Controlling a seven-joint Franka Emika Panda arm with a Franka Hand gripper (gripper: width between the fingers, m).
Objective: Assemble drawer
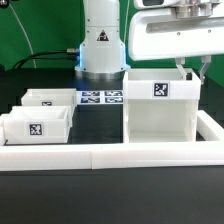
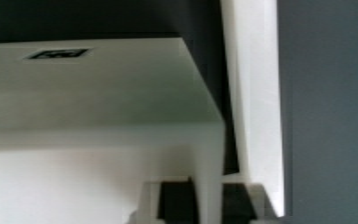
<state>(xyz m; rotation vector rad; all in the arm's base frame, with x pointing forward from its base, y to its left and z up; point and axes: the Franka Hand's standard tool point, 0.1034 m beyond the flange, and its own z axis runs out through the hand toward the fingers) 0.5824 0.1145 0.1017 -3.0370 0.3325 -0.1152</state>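
Barely begun: end effector [image 1: 192, 72] at upper right pinches the box casing [image 1: 160, 118] wall; front tray [image 1: 36, 130], rear tray [image 1: 50, 99] at left uninserted.

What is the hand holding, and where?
The hand grips the box casing by the top edge of its wall at the exterior view's right.

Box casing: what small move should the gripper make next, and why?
Probably close the fingers on the box casing's side wall, if not already clamped. The gripper sits at its top edge, and the thin wall reaches the fingers in the wrist view.
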